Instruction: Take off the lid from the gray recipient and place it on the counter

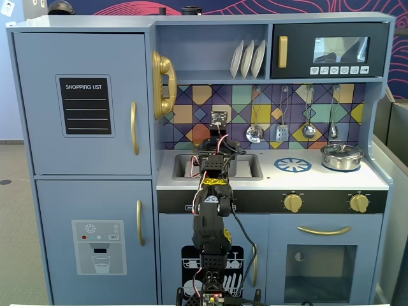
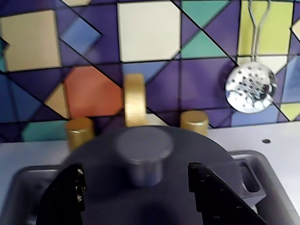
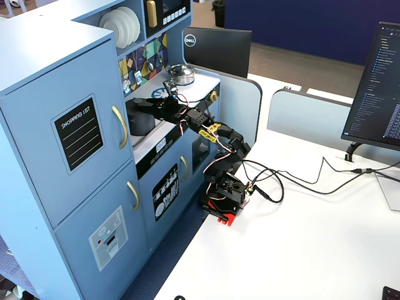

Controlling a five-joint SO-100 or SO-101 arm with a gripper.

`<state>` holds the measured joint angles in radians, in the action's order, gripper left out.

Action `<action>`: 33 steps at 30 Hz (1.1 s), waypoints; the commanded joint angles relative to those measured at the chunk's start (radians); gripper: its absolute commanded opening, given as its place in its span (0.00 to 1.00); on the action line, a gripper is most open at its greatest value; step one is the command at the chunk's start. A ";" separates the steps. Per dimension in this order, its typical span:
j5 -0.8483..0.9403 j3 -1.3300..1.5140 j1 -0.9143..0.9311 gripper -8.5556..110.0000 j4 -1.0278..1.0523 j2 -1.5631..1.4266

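In the wrist view the dark gray lid (image 2: 103, 154) lies flat on the gray recipient, with its round knob (image 2: 144, 146) in the middle. My gripper (image 2: 136, 169) is open. Its black fingers (image 2: 65, 197) stand left and right of the knob without touching it. One side handle of the recipient (image 2: 248, 177) shows at the right. The recipient (image 3: 140, 122) stands in the recessed sink (image 2: 18, 187) of the white counter (image 1: 274, 178). In a fixed view from the front my arm (image 1: 213, 191) hides the recipient and lid.
A gold faucet (image 2: 135, 101) with two gold knobs stands just behind the lid. A slotted spoon (image 2: 251, 86) hangs on the tiled back wall. A shiny silver pot (image 1: 342, 156) and the blue burner mark (image 1: 292, 165) are on the counter right of the sink.
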<state>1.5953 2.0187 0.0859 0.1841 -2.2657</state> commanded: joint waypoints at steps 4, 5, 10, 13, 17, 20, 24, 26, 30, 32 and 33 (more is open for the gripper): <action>0.003 -0.110 0.014 0.25 -0.074 0.086; 0.002 -0.120 0.011 0.25 -0.075 0.098; 0.000 -0.164 -0.006 0.27 -0.080 0.150; 0.009 -0.173 -0.014 0.25 -0.083 0.170; 0.003 -0.176 -0.015 0.25 -0.094 0.186; -0.006 -0.189 -0.021 0.25 -0.101 0.202; 0.012 -0.196 -0.035 0.07 -0.103 0.215; -0.003 -0.196 -0.034 0.07 -0.104 0.216; -0.008 -0.202 -0.031 0.07 -0.112 0.209; -0.008 -0.215 -0.031 0.07 -0.118 0.204; -0.005 -0.221 -0.029 0.07 -0.121 0.202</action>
<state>1.5953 1.8853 0.0506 0.1028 -2.0463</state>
